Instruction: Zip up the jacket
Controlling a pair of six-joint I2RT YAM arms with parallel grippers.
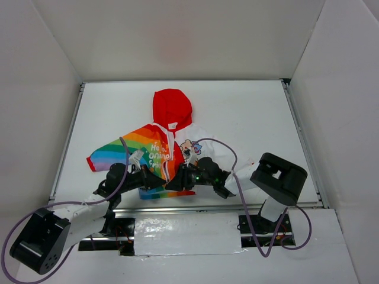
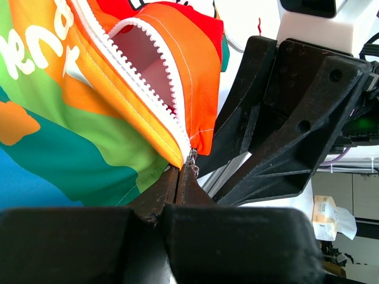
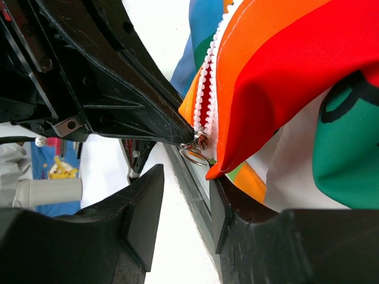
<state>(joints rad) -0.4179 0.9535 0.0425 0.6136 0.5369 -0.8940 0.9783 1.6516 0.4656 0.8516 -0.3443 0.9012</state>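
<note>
Jacket (image 1: 160,151) prob handling soft, floppy; L gripper (image 2: 180,173) clamping hem at zipper base, R gripper (image 3: 186,189) gaping nr slider pull (image 3: 194,155).

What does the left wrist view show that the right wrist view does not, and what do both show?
Only the left wrist view: white lettering on the rainbow-striped fabric jacket, and the white plastic zipper gaping in a wide loop. Only the right wrist view: a thin metal ring at the zipper's lower end, and the right gripper standing open. Both: the left gripper shut on the jacket at that end.
</note>
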